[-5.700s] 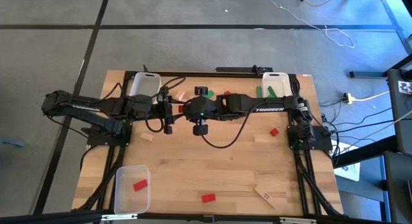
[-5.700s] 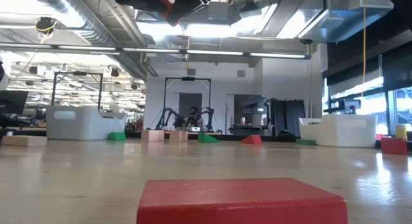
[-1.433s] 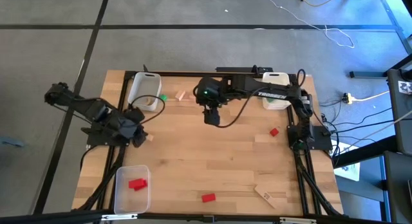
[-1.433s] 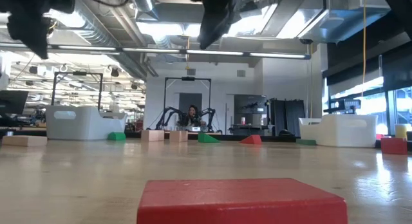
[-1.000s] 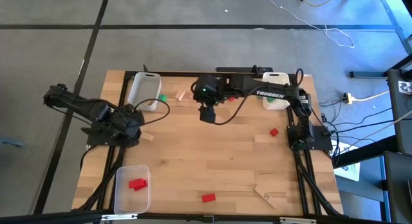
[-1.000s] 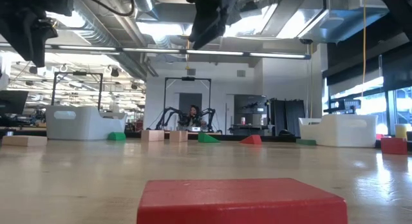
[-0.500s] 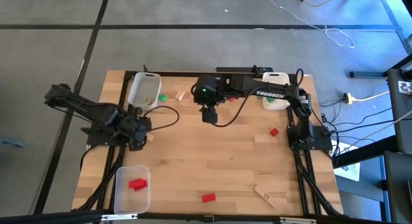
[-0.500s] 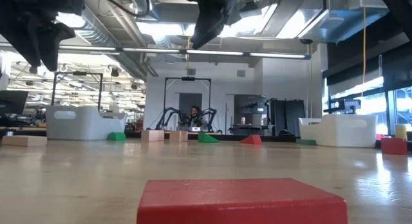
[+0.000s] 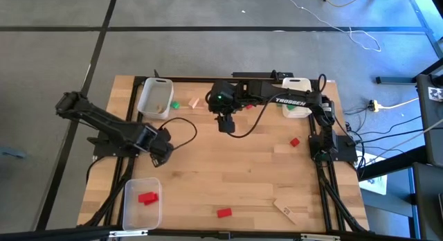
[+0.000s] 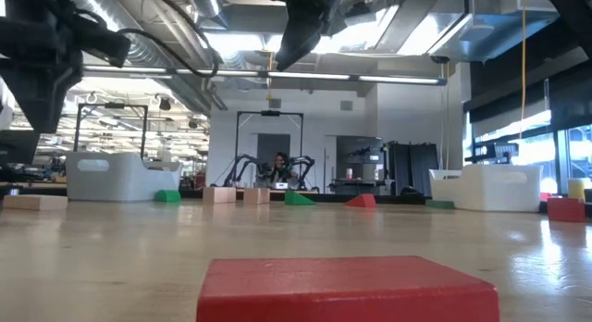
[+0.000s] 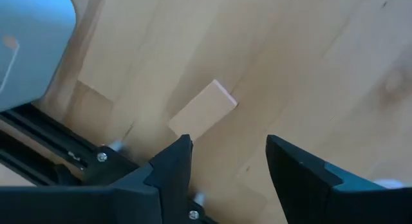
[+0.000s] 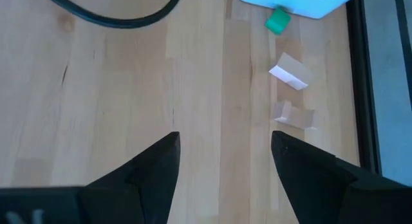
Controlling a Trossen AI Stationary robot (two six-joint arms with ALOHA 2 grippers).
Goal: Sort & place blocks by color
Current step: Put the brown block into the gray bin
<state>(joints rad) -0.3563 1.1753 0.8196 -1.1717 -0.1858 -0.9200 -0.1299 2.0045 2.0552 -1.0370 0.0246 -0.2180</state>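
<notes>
A pale wood block [image 11: 203, 118] lies flat on the table at the left. My left gripper [image 9: 160, 145] hangs over it, pointing down, open [image 11: 228, 147] and holding nothing; in the high view it hides the block. My right gripper [image 9: 225, 123] hovers open [image 12: 225, 140] high over the far middle. Below it lie a green block [image 12: 278, 20] and two wood blocks [image 12: 288, 74]. Red blocks lie at the right [image 9: 295, 141] and near the front edge [image 9: 223, 212]. Two more red blocks sit in a clear bin [image 9: 131, 213].
White bins stand at the far left [image 9: 155, 97] and far right [image 9: 296, 106]; the far-right one holds green blocks. A wood block [image 9: 284, 210] lies near the front right. The left arm's cable [image 9: 183, 127] loops over the table. Bare tabletop [image 9: 235, 172] spreads across the middle.
My left gripper has gone toward the table's left and near edges and downward, turning as it went, and now hangs over the wood block. Its fingers stay open. A red block has moved into the clear bin.
</notes>
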